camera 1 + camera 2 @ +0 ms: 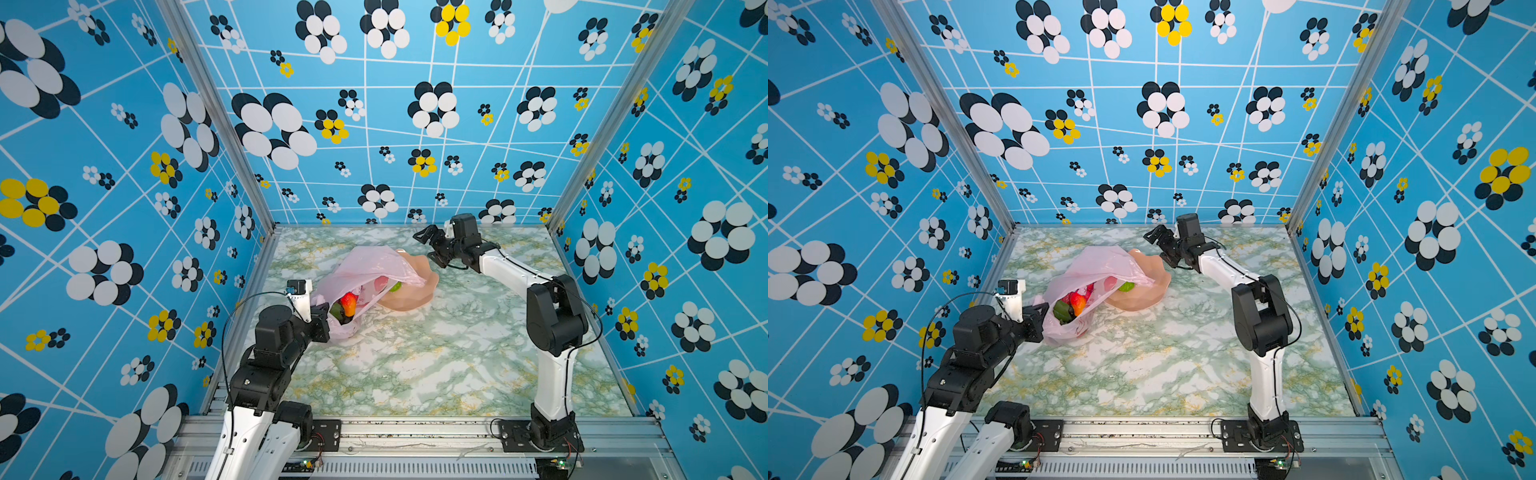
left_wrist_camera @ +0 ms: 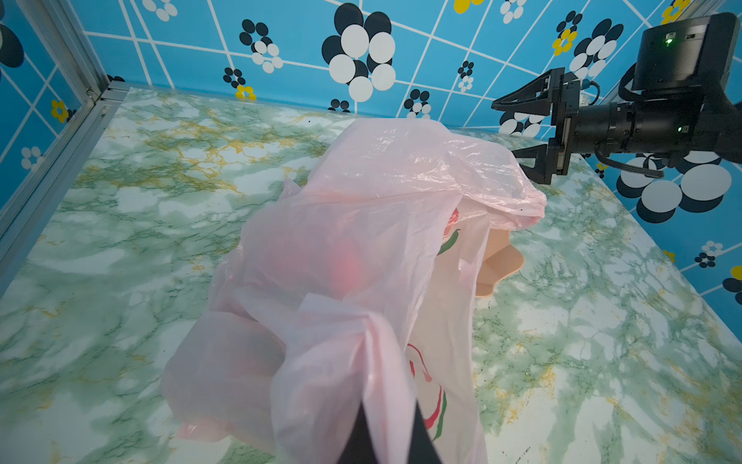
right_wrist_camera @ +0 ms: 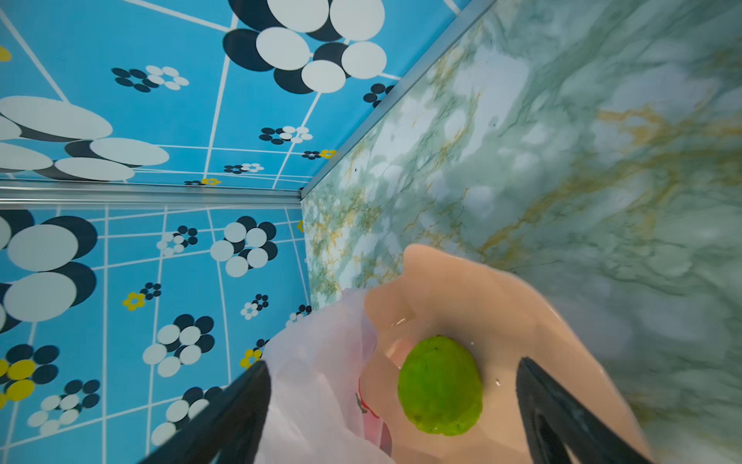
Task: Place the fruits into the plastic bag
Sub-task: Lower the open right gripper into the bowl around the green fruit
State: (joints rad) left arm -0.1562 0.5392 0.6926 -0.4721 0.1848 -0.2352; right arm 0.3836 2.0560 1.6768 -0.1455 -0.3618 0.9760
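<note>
The pale-pink plastic bag point(image 1: 370, 266) lies on the table with its mouth held up, draped over part of the peach bowl point(image 1: 415, 297). My left gripper point(image 1: 322, 318) is shut on the bag's near edge, and film is pinched between its jaws in the left wrist view point(image 2: 388, 413). Inside the bag sit a red-orange fruit point(image 1: 1077, 301) and a dark green one point(image 1: 1062, 311). A bumpy green fruit point(image 3: 440, 385) lies in the bowl point(image 3: 482, 301). My right gripper point(image 1: 423, 246) hangs open above the bowl's far rim, holding nothing.
The marble-patterned table point(image 1: 415, 357) is boxed in by blue flowered walls on three sides. Metal corner posts point(image 1: 266, 220) stand at the back corners. An aluminium rail point(image 1: 415, 432) runs along the front edge by the arm bases.
</note>
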